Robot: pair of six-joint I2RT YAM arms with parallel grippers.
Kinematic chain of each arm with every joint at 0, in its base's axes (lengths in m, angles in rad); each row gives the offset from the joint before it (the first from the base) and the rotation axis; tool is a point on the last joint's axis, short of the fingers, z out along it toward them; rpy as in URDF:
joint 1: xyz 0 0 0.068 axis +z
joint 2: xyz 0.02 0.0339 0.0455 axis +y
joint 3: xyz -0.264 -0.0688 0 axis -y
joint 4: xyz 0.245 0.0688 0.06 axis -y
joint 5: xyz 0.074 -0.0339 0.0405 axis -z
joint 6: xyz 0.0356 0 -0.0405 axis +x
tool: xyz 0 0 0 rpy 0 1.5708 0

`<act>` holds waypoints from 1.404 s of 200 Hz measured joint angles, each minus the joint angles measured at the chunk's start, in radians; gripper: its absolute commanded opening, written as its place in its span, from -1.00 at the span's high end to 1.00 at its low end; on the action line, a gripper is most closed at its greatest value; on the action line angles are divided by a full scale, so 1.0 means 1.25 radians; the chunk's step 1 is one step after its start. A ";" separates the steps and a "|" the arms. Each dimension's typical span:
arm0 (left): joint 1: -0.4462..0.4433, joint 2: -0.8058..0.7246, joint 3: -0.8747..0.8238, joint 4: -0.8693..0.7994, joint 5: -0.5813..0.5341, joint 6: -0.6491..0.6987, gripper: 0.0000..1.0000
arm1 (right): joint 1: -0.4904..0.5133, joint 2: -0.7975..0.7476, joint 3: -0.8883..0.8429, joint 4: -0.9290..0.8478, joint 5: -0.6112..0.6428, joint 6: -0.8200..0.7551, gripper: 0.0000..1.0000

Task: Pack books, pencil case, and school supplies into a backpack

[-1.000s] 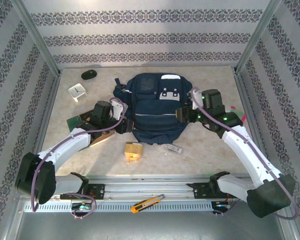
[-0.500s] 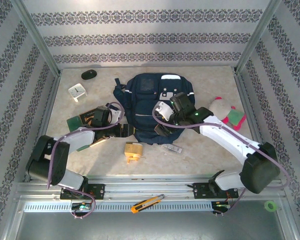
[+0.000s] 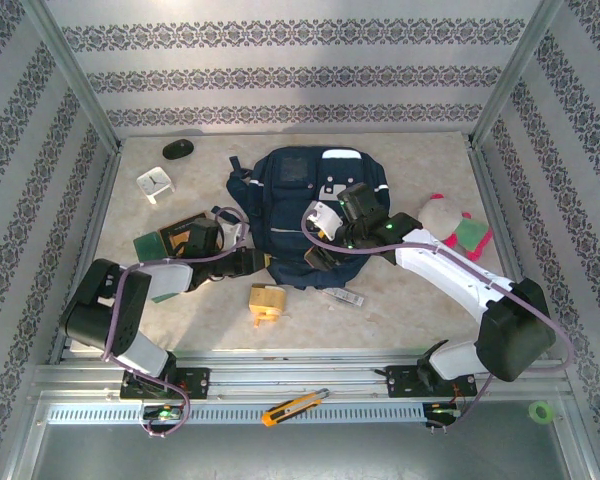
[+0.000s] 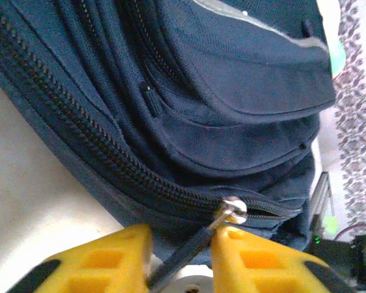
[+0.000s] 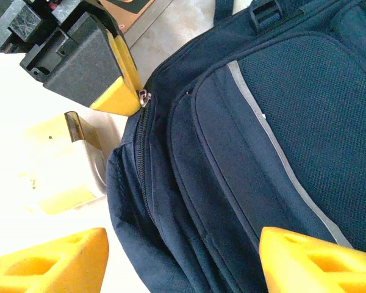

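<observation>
Backpack (image 3: pixel 292 190) zipper pull (image 4: pixel 230 212) sits inside left hand (image 4: pixel 180 237) (seemingly pinched); right hand (image 5: pixel 183 244) spread over it.

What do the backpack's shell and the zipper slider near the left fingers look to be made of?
Backpack: woven navy fabric, probably synthetic, matte; fine weave, stitched seams and a mesh-textured panel show. Zipper slider: likely metal, silvery and glossy, catching a bright highlight. Its pull tab is dark and thin; material unclear.
</observation>
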 measured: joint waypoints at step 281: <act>-0.001 -0.207 0.060 -0.270 -0.165 0.166 0.96 | 0.050 0.241 0.090 0.060 -0.192 -0.121 1.00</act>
